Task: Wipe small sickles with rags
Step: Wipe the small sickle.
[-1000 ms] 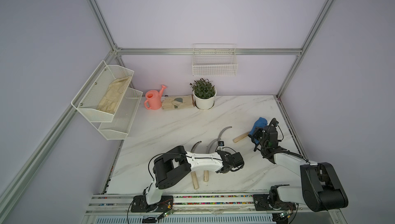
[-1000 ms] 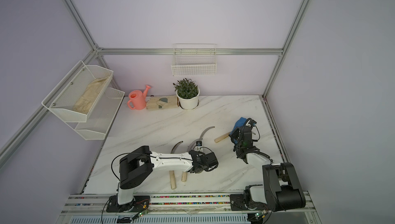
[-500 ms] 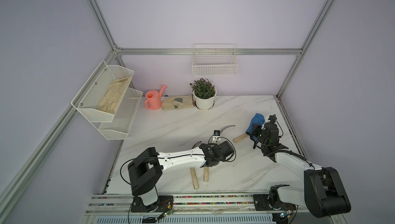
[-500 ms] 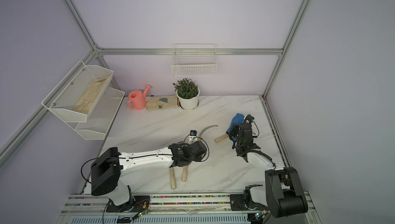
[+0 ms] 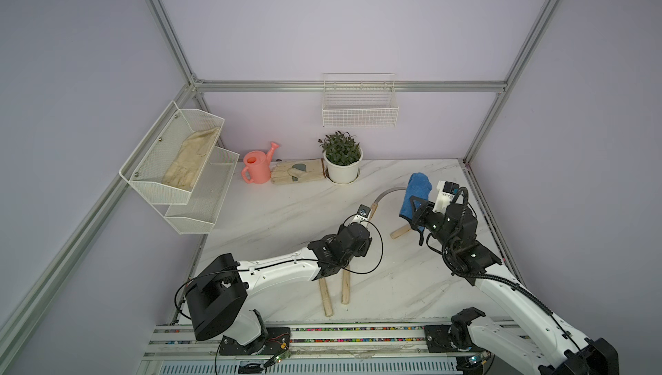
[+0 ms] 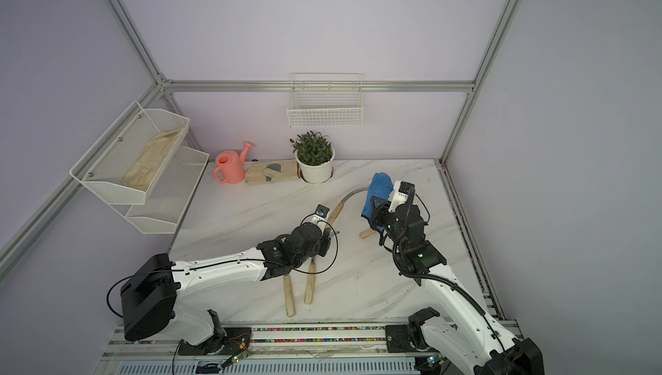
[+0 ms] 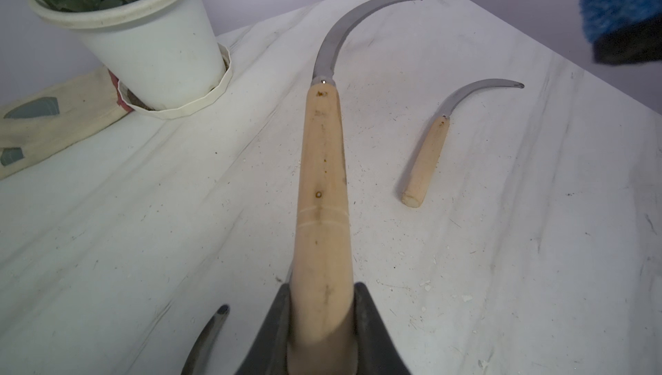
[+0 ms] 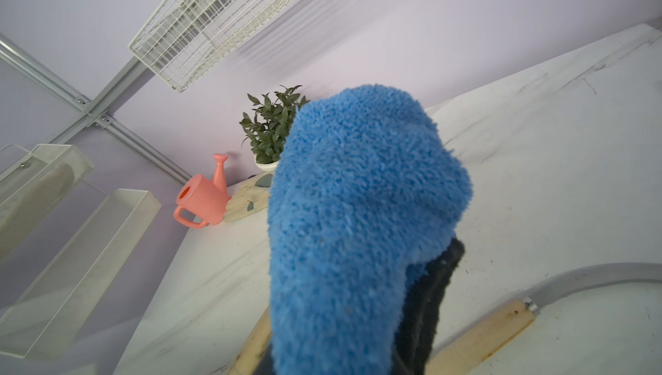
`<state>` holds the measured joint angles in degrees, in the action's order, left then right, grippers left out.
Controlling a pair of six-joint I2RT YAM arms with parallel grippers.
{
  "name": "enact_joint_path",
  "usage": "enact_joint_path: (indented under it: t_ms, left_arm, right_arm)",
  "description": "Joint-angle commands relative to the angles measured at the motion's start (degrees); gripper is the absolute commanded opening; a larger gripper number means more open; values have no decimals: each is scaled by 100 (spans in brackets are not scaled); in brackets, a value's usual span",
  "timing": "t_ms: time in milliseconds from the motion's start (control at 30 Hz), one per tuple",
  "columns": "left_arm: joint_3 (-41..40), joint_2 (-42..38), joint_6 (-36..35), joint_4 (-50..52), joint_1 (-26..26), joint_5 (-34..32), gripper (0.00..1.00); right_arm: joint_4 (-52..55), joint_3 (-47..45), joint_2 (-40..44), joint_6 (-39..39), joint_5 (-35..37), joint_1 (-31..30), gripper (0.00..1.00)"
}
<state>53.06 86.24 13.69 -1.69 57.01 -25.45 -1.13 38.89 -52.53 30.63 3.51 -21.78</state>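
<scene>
My left gripper [image 5: 363, 220] is shut on the pale wooden handle [image 7: 322, 212] of a small sickle, which it holds off the table with the curved grey blade [image 5: 388, 192] pointing at the rag. The right gripper [image 5: 421, 212] is shut on the blue fluffy rag [image 5: 416, 192], which stands upright just past the blade tip; the rag [image 8: 358, 230] hides these jaws in the right wrist view. Another sickle [image 7: 430, 151] lies on the marble below the right gripper. Two more sickle handles [image 5: 326, 298] [image 5: 345, 287] lie near the front edge, their blades under my left arm.
A white plant pot [image 5: 342, 171], beige gloves [image 5: 295, 172] and a pink watering can [image 5: 256, 169] line the back of the table. A wire basket [image 5: 360, 111] hangs on the back wall. Mesh shelves [image 5: 179, 162] hang on the left wall.
My left gripper has moved away from the front edge toward the back and lifted its sickle. The right gripper has carried the rag up and slightly left, toward the blade.
</scene>
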Motion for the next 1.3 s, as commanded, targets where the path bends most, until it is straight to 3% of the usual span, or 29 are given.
enact_joint_path:
  t_ms: [0, 100, 233, 433, 533, 633, 900, 1033, 1133, 1267]
  left_arm:
    - [-305, -142, -1161, -1340, -32, 324, 0]
    - [-775, -239, -1468, -2322, -90, 361, 0]
    - [-1293, -399, -1718, -3262, -247, 988, 0]
    - [-737, 174, -1977, -2704, -261, 486, 0]
    - [-935, 165, -2034, -2955, -261, 441, 0]
    - [-1497, -34, -2264, -3727, -263, 1016, 0]
    - [-2371, -922, -2636, -4436, -330, 2169, 0]
    - [-2670, -1202, -1979, -4884, -615, 2179, 0]
    - [-2759, -1323, -1598, -4886, -1078, 3209, 0]
    - [-2832, -1265, -1394, -5039, -1334, 3396, 0]
  right_arm:
    - [525, 162, 177, -101, -92, -174, 0]
    - [622, 84, 231, -83, -105, -286, 0]
    - [717, 108, 127, -109, -18, -481, 0]
    - [932, 349, -310, -180, 610, -1076, 0]
    - [1020, 421, -523, -202, 1097, -1371, 0]
    - [977, 473, -759, -246, 1273, -1542, 0]
    - [818, 630, -1427, -312, 1416, -1724, 0]
    - [800, 639, -1599, -216, 1501, -1724, 0]
    - [738, 614, -1618, -224, 1485, -1724, 0]
    - [631, 680, -1644, -290, 1184, -1724, 0]
